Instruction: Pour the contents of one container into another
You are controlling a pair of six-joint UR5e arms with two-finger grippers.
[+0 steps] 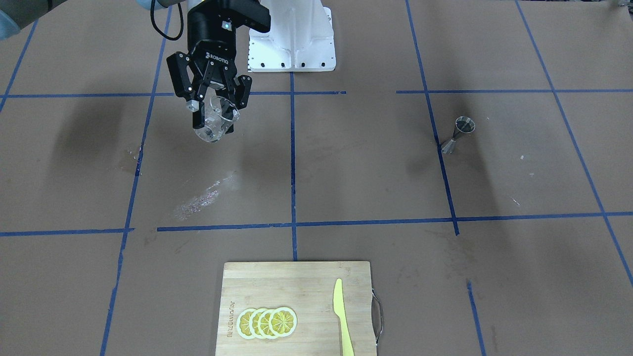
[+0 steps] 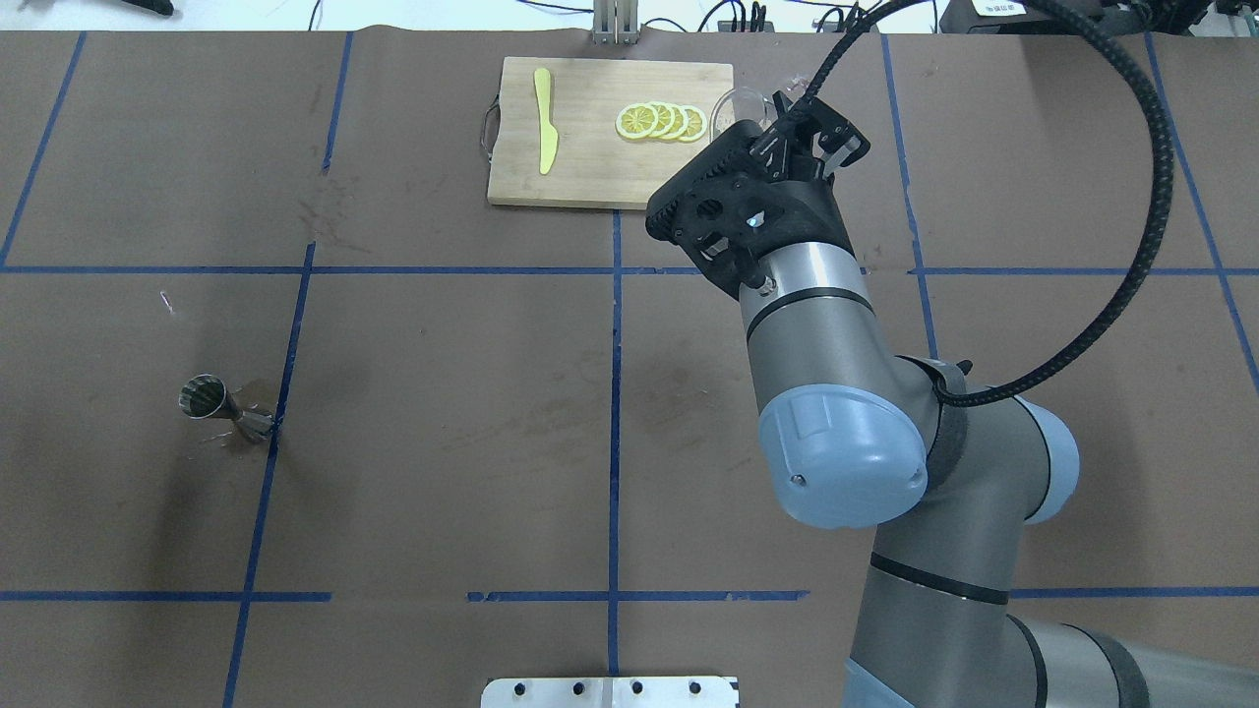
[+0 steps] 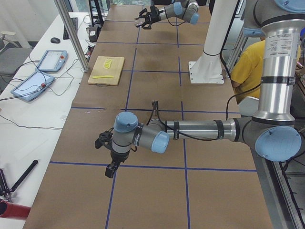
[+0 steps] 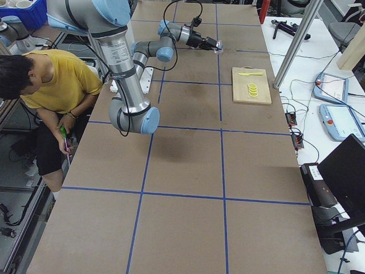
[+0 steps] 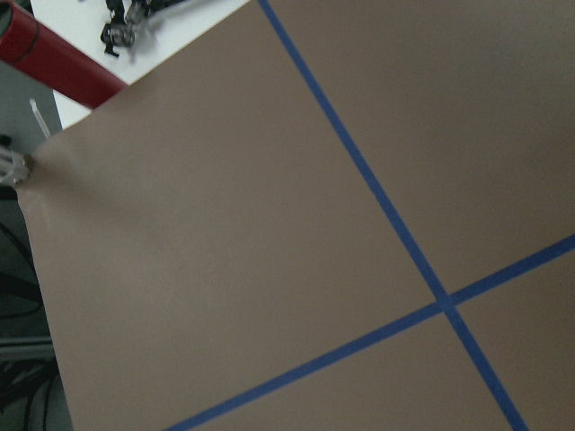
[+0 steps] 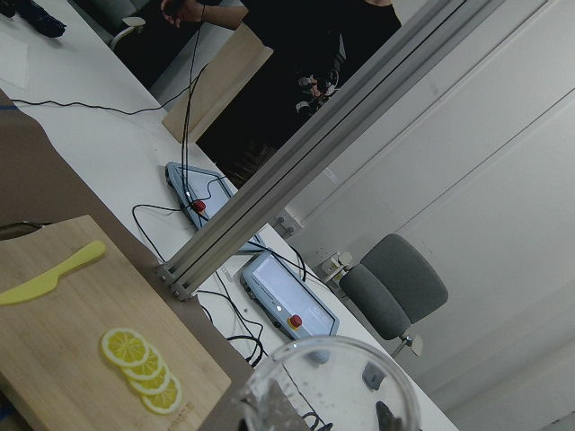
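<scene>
My right gripper (image 1: pixel 213 108) is shut on the clear glass cup (image 1: pixel 217 123) and holds it tilted above the table, near the robot's base. From overhead the cup (image 2: pixel 736 102) shows just beyond the gripper (image 2: pixel 802 133), beside the cutting board. Its rim (image 6: pixel 332 388) fills the bottom of the right wrist view. The silver jigger (image 1: pixel 458 133) stands alone on the far side of the table, by a blue tape line, also seen from overhead (image 2: pixel 222 408). My left gripper (image 3: pixel 101 142) shows only in the exterior left view, and I cannot tell its state.
A wooden cutting board (image 1: pixel 296 282) carries lemon slices (image 1: pixel 267 322) and a yellow knife (image 1: pixel 342 316). A wet smear (image 1: pixel 200 198) marks the brown paper. A person in a yellow shirt (image 4: pixel 48 85) sits beside the robot's base. Blue tape lines grid the table.
</scene>
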